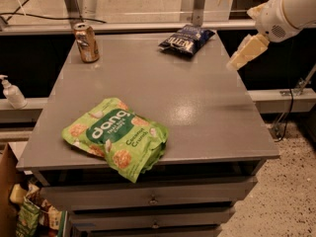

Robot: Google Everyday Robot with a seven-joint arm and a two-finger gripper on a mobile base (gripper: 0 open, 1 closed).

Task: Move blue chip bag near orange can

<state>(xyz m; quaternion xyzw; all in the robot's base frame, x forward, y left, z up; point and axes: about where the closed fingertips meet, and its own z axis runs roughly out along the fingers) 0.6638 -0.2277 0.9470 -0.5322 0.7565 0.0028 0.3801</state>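
Note:
The blue chip bag (185, 39) lies flat at the far right of the grey table (207, 112), dark navy with white lettering. The orange can (86, 42) stands upright at the far left corner, well apart from the bag. My gripper (247, 52) hangs in the air at the table's right edge, to the right of the bag and a little nearer than it, not touching it. It holds nothing that I can see.
A large lime-green "dang" bag (116, 137) lies at the near left of the table. A white pump bottle (12, 93) stands on a ledge to the left. Drawers (153, 200) sit below the tabletop. A rail (148, 26) runs behind the table.

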